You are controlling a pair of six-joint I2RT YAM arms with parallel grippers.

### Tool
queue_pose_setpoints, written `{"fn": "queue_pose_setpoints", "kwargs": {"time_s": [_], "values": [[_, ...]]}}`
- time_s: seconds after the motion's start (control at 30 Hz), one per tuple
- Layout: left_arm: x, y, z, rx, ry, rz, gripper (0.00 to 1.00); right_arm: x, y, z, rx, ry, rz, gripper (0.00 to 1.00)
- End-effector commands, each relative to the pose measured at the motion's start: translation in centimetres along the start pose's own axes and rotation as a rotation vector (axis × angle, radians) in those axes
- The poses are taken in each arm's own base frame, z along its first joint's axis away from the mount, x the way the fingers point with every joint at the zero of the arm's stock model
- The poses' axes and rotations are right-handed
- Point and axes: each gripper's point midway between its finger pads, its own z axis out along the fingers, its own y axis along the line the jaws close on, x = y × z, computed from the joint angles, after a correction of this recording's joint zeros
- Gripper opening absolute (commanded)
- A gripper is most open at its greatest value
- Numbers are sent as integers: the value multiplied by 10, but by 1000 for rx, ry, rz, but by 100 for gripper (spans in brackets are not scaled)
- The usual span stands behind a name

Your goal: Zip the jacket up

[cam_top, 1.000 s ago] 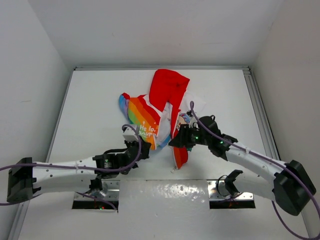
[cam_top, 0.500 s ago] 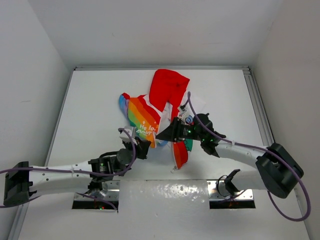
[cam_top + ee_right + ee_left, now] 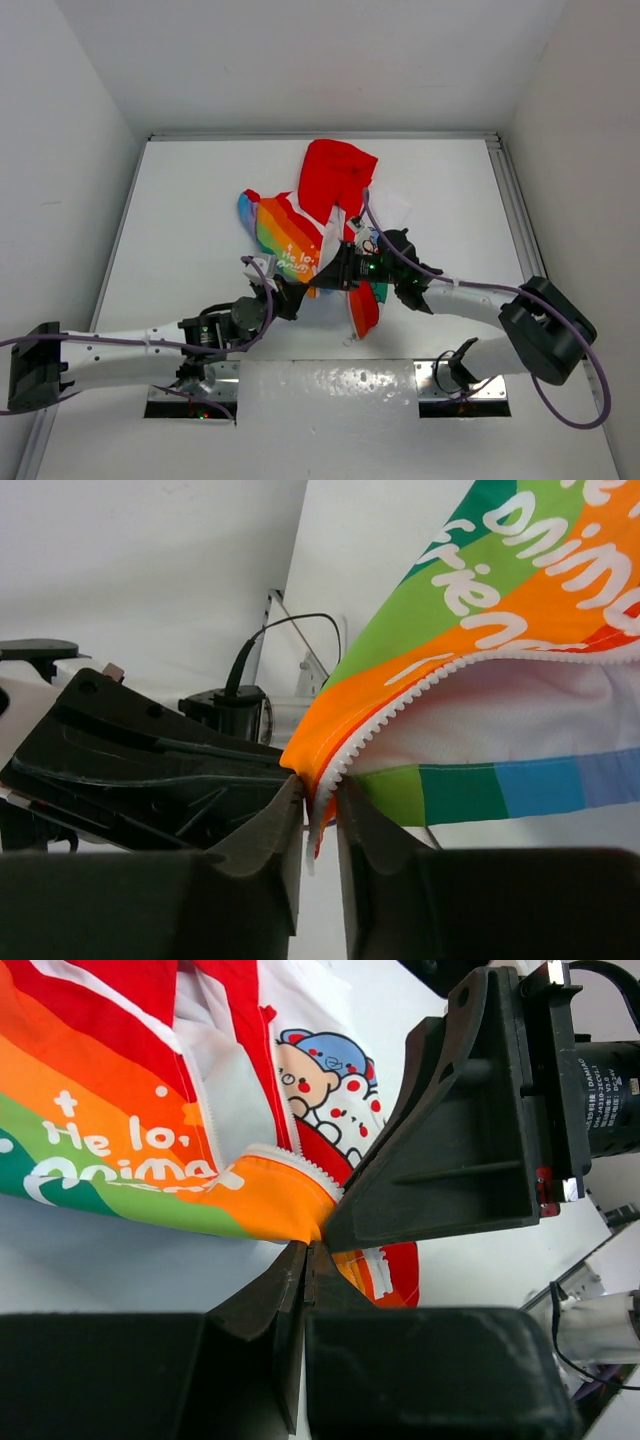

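Observation:
The jacket lies open mid-table, its red hood toward the back and the rainbow panel on the left. My left gripper is shut, its tips pinching the orange bottom corner of the jacket next to the white zipper teeth. My right gripper comes in from the right and meets that same corner. In the right wrist view its fingers are closing on the orange hem and the zipper edge. The cartoon print shows on the white front.
The other front half of the jacket, with a red end, hangs toward the near edge under the right arm. White walls enclose the table on three sides. Metal base plates sit at the near edge.
My right gripper has moved left along the jacket's bottom edge until it meets the left gripper at the orange corner. The left arm has barely shifted.

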Motion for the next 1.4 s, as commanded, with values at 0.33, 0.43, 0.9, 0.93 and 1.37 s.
{"fn": "queue_pose_setpoints", "kwargs": {"time_s": [0.33,0.43,0.9,0.93,1.37], "values": [[-10,-9,-5,46,-28,-75,4,-17,28,3,-133,-100,-55,0],[-12,-14,-8,59,-11,-116,28,-25,51,-3,-261,-163,-132,0],[-34,-11,-23,78,-90,-332,49,-38,105,-21,-573,-245,-145,0],[-34,-10,-22,73,-93,-335,49,-38,107,-22,-581,-246,-144,0],[-42,-8,-12,100,-147,-305,41,-35,120,-34,-643,-241,-108,0]]}}
